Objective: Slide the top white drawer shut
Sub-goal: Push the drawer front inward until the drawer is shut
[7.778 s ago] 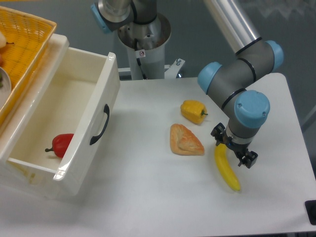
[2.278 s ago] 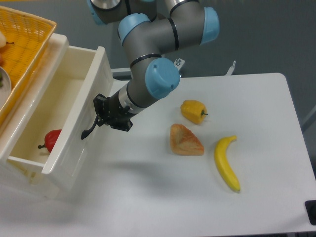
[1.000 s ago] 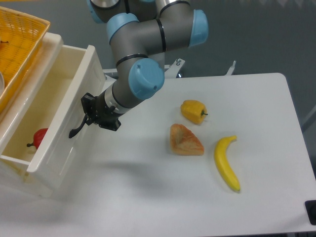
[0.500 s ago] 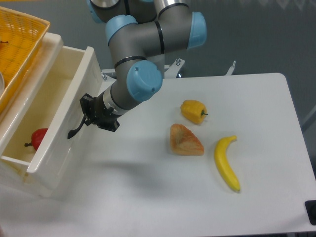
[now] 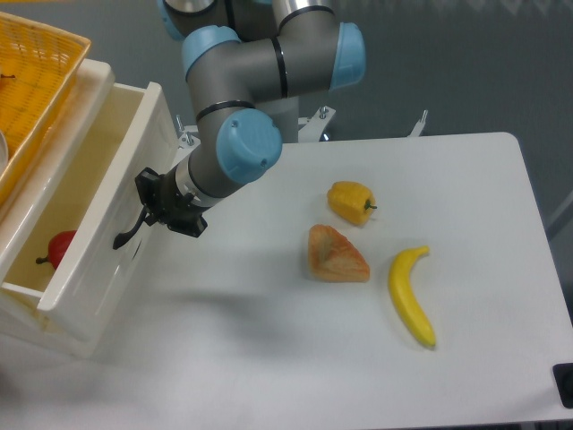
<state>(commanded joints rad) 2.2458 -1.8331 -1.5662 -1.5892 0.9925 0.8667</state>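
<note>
End effector (image 5: 152, 208) against front of top white drawer (image 5: 98, 235), at black handle (image 5: 128, 230); finger spread not discernible. Drawer partly open at counter (image 5: 295, 358) left edge, red pepper (image 5: 55, 248) inside. Yellow-orange basket (image 5: 36, 85) on top. Yellow pepper (image 5: 351, 202), pastry (image 5: 336, 254), banana (image 5: 410, 296) well right, apart from arm.

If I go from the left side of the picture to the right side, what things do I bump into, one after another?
Small red pepper inside the open glossy cream-white top drawer → the robot's black claw at the drawer front → triangular orange-brown pastry → long yellow banana. The yellow bell pepper overlaps the pastry sideways, so I left it out.
</note>
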